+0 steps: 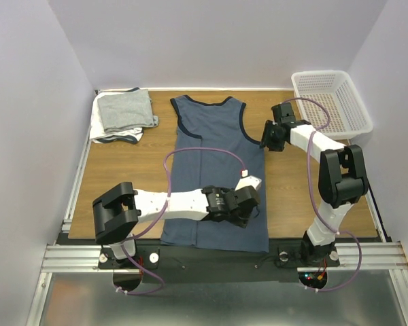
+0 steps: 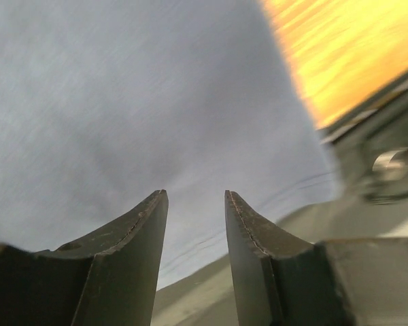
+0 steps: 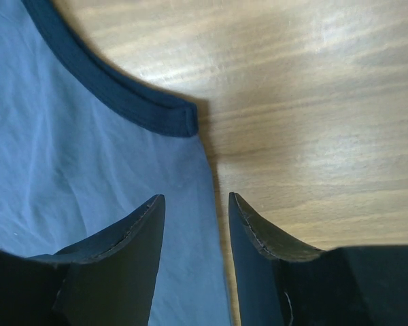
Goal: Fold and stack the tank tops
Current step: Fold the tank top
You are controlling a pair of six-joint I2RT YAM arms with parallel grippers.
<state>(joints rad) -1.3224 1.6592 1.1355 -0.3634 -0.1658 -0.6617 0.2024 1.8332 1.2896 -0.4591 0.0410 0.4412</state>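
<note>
Tank top [image 1: 214, 163] lay mid-table [image 1: 136, 176], left side folded in, neck at 12, hem at 6 by the near edge. Folded tank tops [image 1: 122, 114] were stacked at 10, well apart. Basket [image 1: 330, 102] at 2, far corner. My left gripper [image 2: 196, 193] was over its 5 o'clock part, and my right gripper [image 3: 196, 197] at its 3 o'clock edge.

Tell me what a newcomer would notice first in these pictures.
A slate-blue tank top lies down the middle of the table, its left side folded in. The left gripper hangs open over its near right part, and the right gripper, open too, sits at its right edge under the armhole. A folded grey and white pile rests in the far left corner, a white basket at the far right.
</note>
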